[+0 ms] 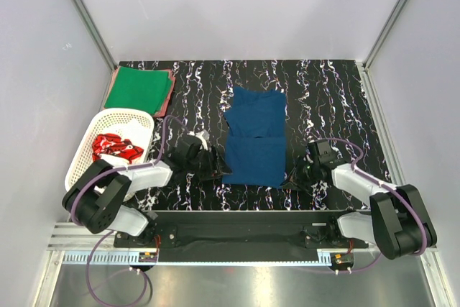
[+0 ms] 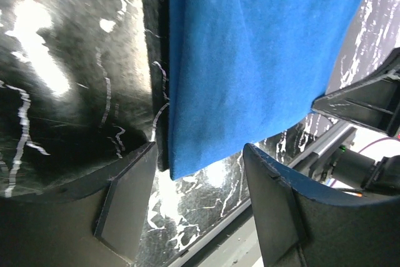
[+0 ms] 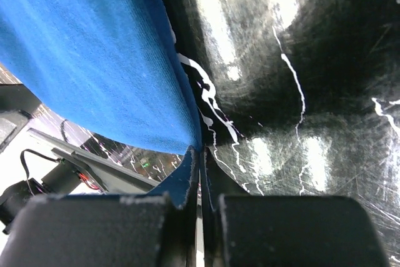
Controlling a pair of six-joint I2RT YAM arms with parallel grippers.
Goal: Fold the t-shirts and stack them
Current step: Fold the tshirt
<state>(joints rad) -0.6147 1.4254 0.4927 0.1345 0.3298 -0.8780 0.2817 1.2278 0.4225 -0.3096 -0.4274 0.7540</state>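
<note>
The navy blue t-shirt (image 1: 253, 138) lies partly folded on the middle of the table. My left gripper (image 1: 218, 168) is open at its near left corner; in the left wrist view the cloth (image 2: 250, 54) ends between the spread fingers of the gripper (image 2: 199, 161). My right gripper (image 1: 293, 175) is shut on the near right corner; in the right wrist view the cloth (image 3: 81, 60) runs into the closed tips of the gripper (image 3: 200, 152). A folded green t-shirt (image 1: 138, 88) lies on a reddish-pink one (image 1: 170, 84) at the far left. The red t-shirt with white print (image 1: 115, 149) sits in the basket.
The white lattice basket (image 1: 86, 150) stands at the left edge beside my left arm. The table (image 1: 323, 98) is black with white veins. Grey walls enclose the far and side edges. A metal rail runs along the near edge.
</note>
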